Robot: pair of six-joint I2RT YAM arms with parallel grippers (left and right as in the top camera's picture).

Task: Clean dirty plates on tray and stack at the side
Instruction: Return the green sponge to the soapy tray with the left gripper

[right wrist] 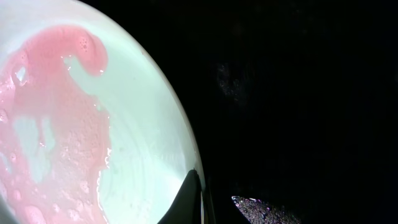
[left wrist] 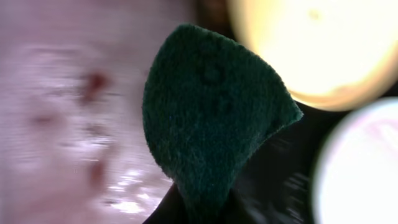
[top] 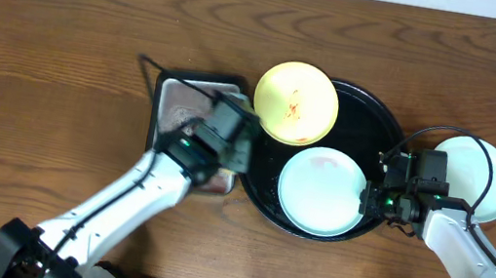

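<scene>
Green sponge, clamped in the left fingers, sticks straight out from them, and its long axis runs on from the fingers to a blunt tip. It hangs over the seam between the grey tray and the black tray, touching no plate as far as I can tell. The right fingers sit at the rim of the blue-green plate. One tip lies at the rim's edge, but I cannot tell whether they pinch it or only steady it. That plate lies flat and face up in the tray's near half and carries a pink smear. The yellow plate overlaps the tray's far-left rim, face up, with an orange streak at its centre. Being round, the plates have no long axis. A third plate rests on the counter just right of the tray and looks clean. By my reckoning one plate is done and set aside, and two are left to scrub and stack.
</scene>
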